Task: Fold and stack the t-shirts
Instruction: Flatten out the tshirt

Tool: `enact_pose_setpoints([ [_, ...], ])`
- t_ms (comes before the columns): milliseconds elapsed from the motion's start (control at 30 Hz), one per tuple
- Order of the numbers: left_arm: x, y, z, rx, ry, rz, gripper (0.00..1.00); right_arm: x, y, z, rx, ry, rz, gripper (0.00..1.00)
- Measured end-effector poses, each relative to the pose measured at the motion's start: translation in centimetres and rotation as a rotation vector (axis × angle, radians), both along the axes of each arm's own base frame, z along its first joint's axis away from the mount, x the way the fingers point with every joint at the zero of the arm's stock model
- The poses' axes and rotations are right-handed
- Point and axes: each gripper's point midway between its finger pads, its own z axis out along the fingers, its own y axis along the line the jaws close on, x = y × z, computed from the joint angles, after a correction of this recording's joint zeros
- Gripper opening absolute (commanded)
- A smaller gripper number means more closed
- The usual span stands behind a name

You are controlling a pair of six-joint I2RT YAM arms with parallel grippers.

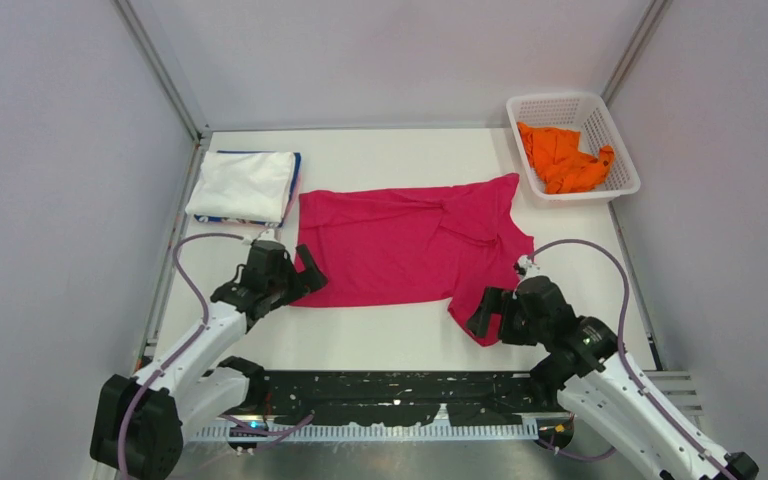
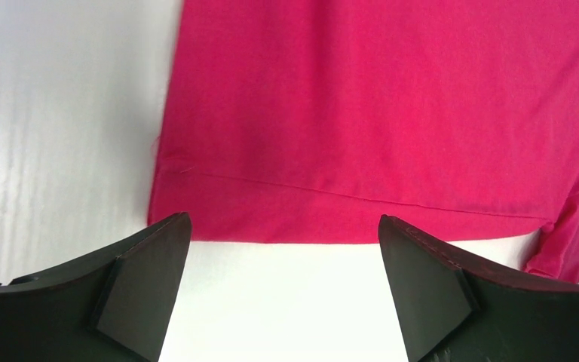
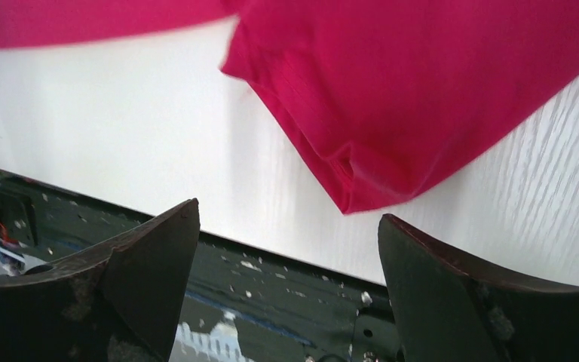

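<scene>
A magenta-pink t-shirt (image 1: 400, 245) lies spread flat in the middle of the table, its hem to the left and a sleeve hanging toward the near right. My left gripper (image 1: 310, 278) is open at the hem's near-left corner. In the left wrist view the hem (image 2: 347, 219) lies just beyond the open left gripper (image 2: 283, 226), with bare table between the fingers. My right gripper (image 1: 480, 313) is open beside the near sleeve. The sleeve tip (image 3: 369, 181) sits just ahead of the open right gripper (image 3: 286, 215). An orange t-shirt (image 1: 560, 155) lies crumpled in the basket. A folded white t-shirt (image 1: 243, 183) tops a stack at the back left.
The white lattice basket (image 1: 620, 150) stands at the back right corner. Blue and pink edges (image 1: 292, 190) show under the white shirt. A black rail (image 1: 400, 395) runs along the table's near edge, under the right gripper. Walls close in both sides.
</scene>
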Motion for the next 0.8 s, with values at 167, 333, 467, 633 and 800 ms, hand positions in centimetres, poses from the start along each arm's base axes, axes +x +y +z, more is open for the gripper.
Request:
enact_pose_setpoints([
  [167, -1.1, 1.8, -0.7, 0.045, 0.005, 0.077, 0.97, 2.8, -0.1, 3.0, 0.039, -0.196, -0.057, 0.96],
  [333, -1.9, 2.6, -2.0, 0.077, 0.056, 0.11, 0.98, 5.1, 0.2, 3.7, 0.046, -0.293, -0.087, 0.96],
  [467, -2.0, 2.7, -2.5, 0.087, 0.074, 0.115, 0.99, 6.2, 1.7, 2.6, 0.049, -0.264, -0.044, 0.95],
  [633, -2.0, 2.7, -2.5, 0.087, 0.074, 0.115, 0.99, 5.7, 3.0, -1.3, 0.009, -0.103, 0.023, 0.95],
  [800, -2.0, 2.7, -2.5, 0.088, 0.074, 0.115, 0.99, 3.3, 2.5, -3.2, -0.011, 0.005, 0.049, 0.95],
])
